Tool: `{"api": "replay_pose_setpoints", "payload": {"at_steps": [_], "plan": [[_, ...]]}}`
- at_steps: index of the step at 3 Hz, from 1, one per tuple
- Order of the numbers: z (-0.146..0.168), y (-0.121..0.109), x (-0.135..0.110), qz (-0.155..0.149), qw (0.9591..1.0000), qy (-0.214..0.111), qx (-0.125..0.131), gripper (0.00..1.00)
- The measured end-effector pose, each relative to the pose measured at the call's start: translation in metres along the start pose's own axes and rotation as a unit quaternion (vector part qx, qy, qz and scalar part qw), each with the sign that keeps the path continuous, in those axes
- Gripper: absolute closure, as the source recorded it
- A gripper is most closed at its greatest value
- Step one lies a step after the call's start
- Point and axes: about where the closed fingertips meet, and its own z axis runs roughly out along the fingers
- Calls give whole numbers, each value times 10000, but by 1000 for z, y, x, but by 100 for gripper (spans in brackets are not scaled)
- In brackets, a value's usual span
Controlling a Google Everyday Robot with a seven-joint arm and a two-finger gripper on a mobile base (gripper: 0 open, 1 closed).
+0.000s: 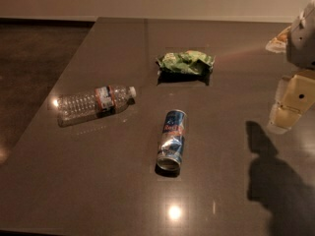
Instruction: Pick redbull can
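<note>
Lowest in the frame, the redbull can is seen lying sideways on the table, silver rim forward. A plastic bottle lies to its left and a green bag above, both well apart from it. The gripper is held at the right edge, and it is open.

I take the redbull can as my mark; it lies on its side on the table. To its right I see bare tabletop all the way to my gripper, which hangs well apart at the frame's right edge, so that lane is open. On the near side of the can the surface is free too. To its left a water bottle lies flat, well apart. Behind the can a green snack bag sits, with a bare strip between them
</note>
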Motion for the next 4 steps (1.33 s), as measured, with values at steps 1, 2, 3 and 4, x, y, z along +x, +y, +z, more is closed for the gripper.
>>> {"api": "replay_pose_setpoints", "payload": {"at_steps": [1, 2, 3, 4], "plan": [[-1, 0, -1, -6, 10000, -6, 11, 0], [4, 2, -15, -320, 9994, -126, -16, 0], [16, 8, -50, -1043, 9939, -335, -132, 0], [32, 9, -87, -1720, 9830, -577, -297, 0]]}}
